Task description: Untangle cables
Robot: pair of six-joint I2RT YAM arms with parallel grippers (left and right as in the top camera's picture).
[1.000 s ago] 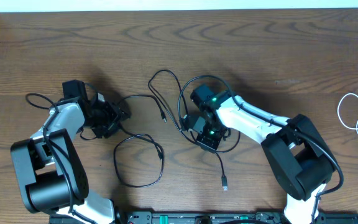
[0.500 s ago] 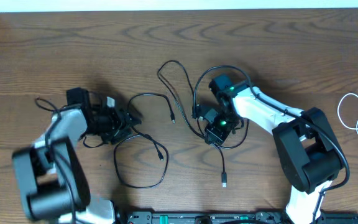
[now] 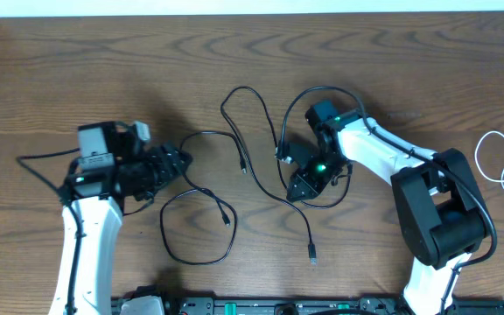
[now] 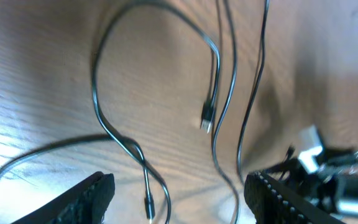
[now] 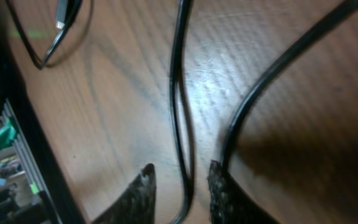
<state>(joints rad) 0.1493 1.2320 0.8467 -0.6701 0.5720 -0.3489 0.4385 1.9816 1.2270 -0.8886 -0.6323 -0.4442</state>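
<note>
The long black cable (image 3: 162,227) sprawls in loops across the middle of the table, with one plug end (image 3: 312,255) near the front edge. The white cable (image 3: 478,155) lies coiled at the far right, apart from both arms. My left gripper (image 3: 178,166) stands partly open well above the black cable; in the left wrist view the black cable (image 4: 96,81) and a plug (image 4: 147,203) lie between the left gripper's (image 4: 179,196) spread fingers. My right gripper (image 5: 182,190) is slightly open, a strand of black cable (image 5: 178,106) running loose between its fingertips. In the overhead view my right gripper (image 3: 291,173) sits over the cable's middle.
Thick black arm wires arch over my right arm (image 3: 374,153). A black rail (image 3: 261,306) runs along the table's front edge. The table's back edge (image 3: 252,10) is a pale strip.
My right gripper has moved right and opened its jaws off the black cable. My left arm has swung and its gripper has opened wider. The cable's loops shifted right.
</note>
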